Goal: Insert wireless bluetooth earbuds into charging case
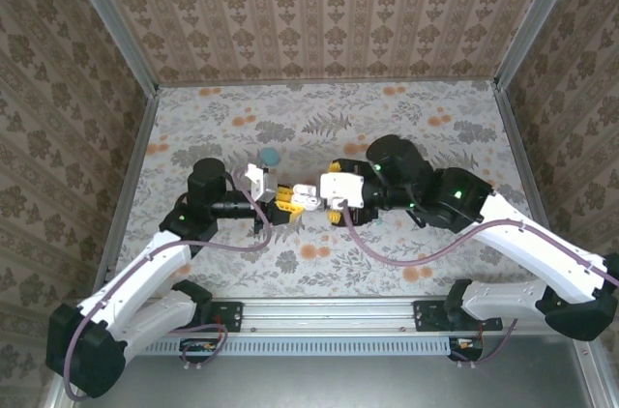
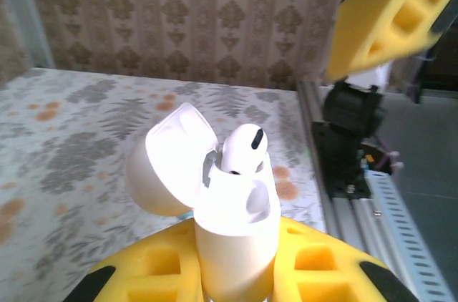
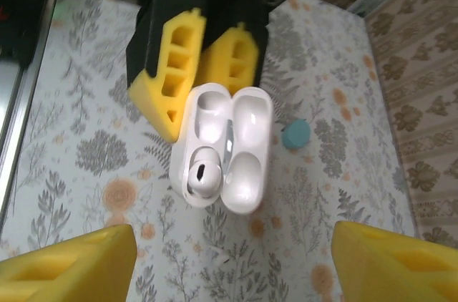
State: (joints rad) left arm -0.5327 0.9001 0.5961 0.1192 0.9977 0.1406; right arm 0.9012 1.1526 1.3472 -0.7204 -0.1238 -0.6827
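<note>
charging case [image 3: 243, 152]: lid open | white earbud [image 3: 202, 177]: seated inside

Left arm [image 1: 145, 273]: I log it reaching forward and inward from its base, elbow bent, wrist turned toward the table centre. Left gripper [image 2: 236, 277]: clamped on the charging case [image 3: 225, 148], one yellow finger on either side of its body. Right arm [image 1: 522, 234]: comes in from the right, forearm raised, wrist facing the left one. Right gripper [image 3: 232, 262]: I read the jaws as wide apart with nothing between them, tips near the left gripper.
</note>
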